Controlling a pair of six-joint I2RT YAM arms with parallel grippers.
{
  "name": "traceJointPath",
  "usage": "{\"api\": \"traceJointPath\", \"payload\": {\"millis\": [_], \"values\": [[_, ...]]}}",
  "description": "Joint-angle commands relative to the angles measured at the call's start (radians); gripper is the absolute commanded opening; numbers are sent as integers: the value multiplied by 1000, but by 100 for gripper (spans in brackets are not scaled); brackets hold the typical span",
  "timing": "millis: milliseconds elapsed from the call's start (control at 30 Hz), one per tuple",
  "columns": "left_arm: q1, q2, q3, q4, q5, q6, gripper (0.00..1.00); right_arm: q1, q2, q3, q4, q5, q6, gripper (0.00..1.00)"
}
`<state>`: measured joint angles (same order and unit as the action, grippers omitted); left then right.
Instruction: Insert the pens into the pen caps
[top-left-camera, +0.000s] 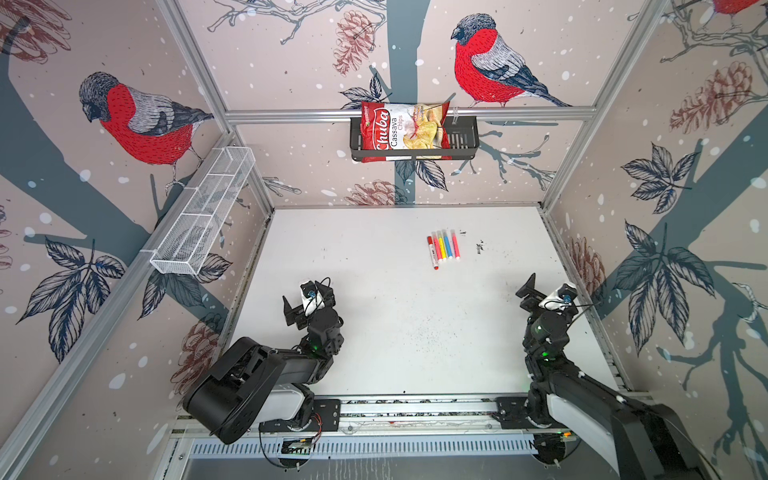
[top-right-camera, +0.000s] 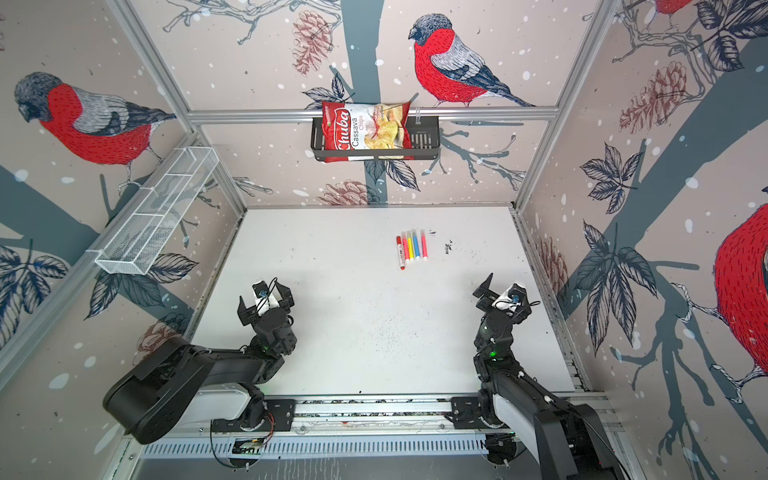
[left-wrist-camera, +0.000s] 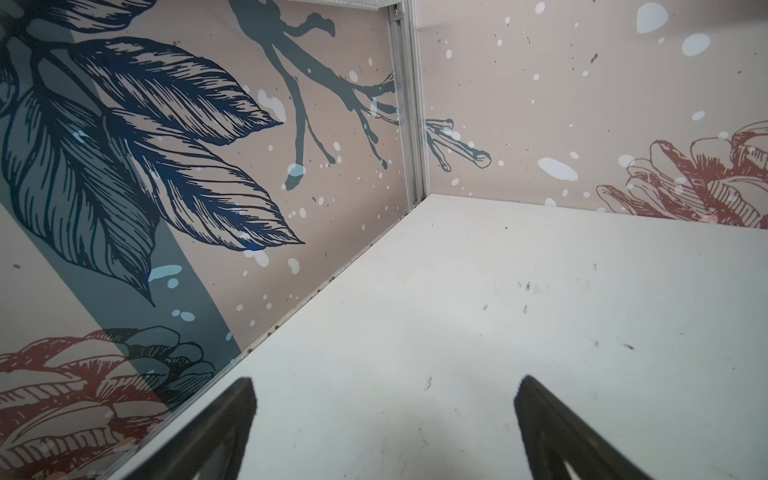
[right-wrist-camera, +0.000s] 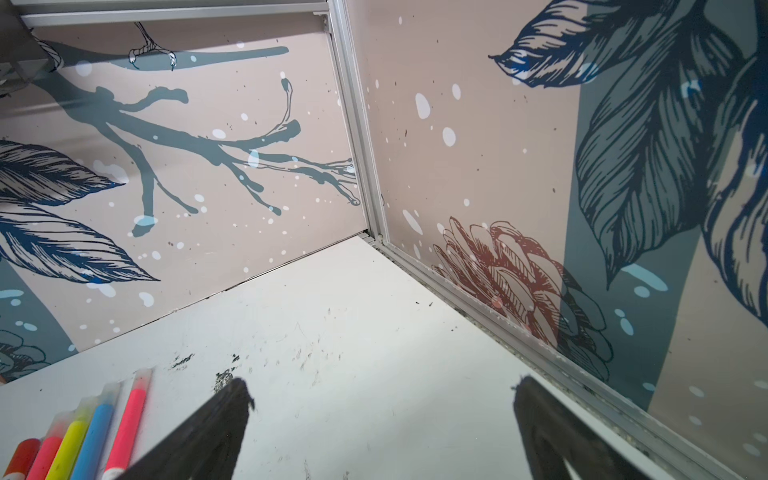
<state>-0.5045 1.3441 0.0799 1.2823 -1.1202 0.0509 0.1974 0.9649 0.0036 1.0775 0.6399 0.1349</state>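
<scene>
**Most pens packed tight, both grippers empty**

Nearest you, the left gripper (left-wrist-camera: 384, 388) and the right gripper (right-wrist-camera: 380, 388) hovered over the white table (top-left-camera: 374, 299), jaws spread wide, holding nothing. Farther out, right of centre, the pens (top-left-camera: 443, 248) lay side by side, with a gap between the blue pen and the rightmost pink one, with the red-ended white marker (top-left-camera: 432, 252) outermost on the left. The pen caps (right-wrist-camera: 142, 376) looked already seated on the pens' far ends, and you had no loose cap in sight. Your risk was the packing: wide jaws lowered onto one pen would likely shove its neighbours and set them rolling. The whitish caps nearly vanished against the table, so a half-seated one could pass unnoticed.
</scene>
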Motion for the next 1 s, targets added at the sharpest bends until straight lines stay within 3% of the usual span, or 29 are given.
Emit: {"api": "traceJointPath", "payload": {"millis": [0, 200, 300, 367, 433, 500, 600, 667, 767, 967], "values": [[21, 45, -21, 268, 11, 35, 97, -17, 66, -69, 192, -22, 28, 99], [58, 175, -27, 520, 14, 87, 97, -25, 296, -50, 454, -59, -53, 99], [50, 187, 30, 438, -21, 108, 97, -13, 581, -41, 784, -61, -137, 100], [60, 179, 55, 376, -21, 106, 97, 42, 536, 17, 584, -115, -195, 99], [84, 199, 46, 420, 18, 161, 97, -35, 533, -2, 573, -195, -113, 99], [120, 229, 31, 511, 49, 181, 97, -28, 594, 8, 648, -201, -152, 100], [200, 262, -1, 520, 228, 89, 97, 2, 606, 17, 656, -160, -173, 100], [204, 269, 8, 521, 252, 102, 97, 1, 576, 26, 595, -161, -164, 99], [204, 276, -16, 520, 465, 149, 96, -7, 562, 36, 551, -174, -154, 100], [216, 272, -29, 520, 518, 139, 97, -29, 551, 78, 450, -189, -132, 99]]}}
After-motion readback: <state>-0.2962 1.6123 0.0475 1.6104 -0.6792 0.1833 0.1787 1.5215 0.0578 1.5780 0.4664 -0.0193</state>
